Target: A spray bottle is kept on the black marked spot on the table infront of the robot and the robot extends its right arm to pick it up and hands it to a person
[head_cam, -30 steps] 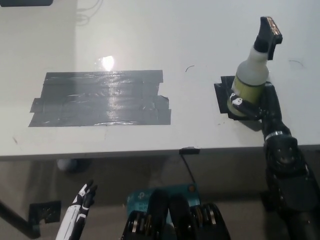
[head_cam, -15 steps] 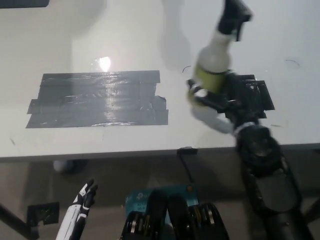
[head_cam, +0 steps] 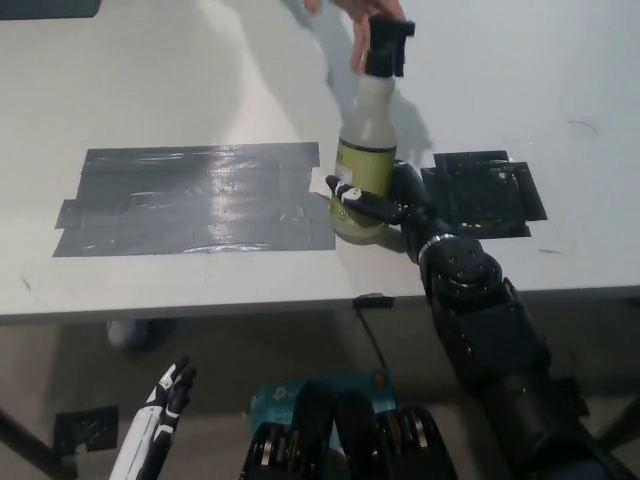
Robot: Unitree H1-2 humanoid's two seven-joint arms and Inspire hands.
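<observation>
Now right hand (head_cam: pixel 385 205) fingers gripping spray bottle (head_cam: pixel 366 150), carried left toward person's hand (head_cam: pixel 362 15).

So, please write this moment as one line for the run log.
right robot hand: shut on spray bottle | small black tape mark: vacated | person's hand: at sprayer | left robot hand: resting below table edge
</observation>
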